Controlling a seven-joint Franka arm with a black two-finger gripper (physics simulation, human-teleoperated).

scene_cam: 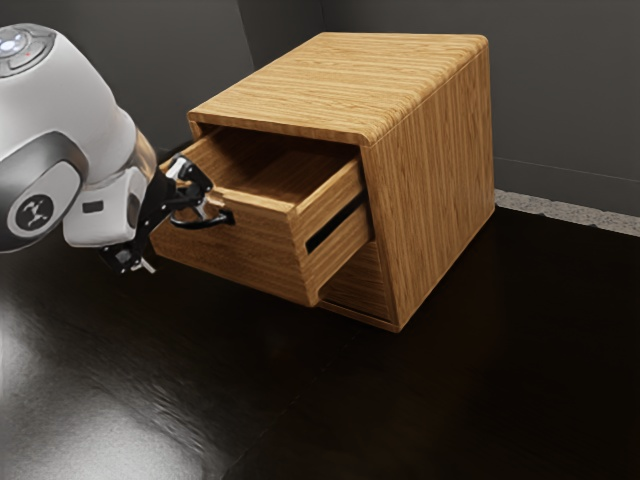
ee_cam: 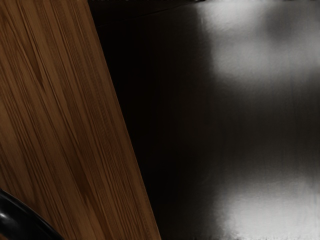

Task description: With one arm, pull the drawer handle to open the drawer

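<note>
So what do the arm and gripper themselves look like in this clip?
The arm is glossy white with rounded shells and grey bands at the joints. A dark round cap on it bears a white three-pronged mark. A white boxy wrist block carries the black, angular gripper.

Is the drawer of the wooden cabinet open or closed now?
Open. The drawer stands well out of the cabinet, its inner floor visible; the gripper is at its black handle.
</note>
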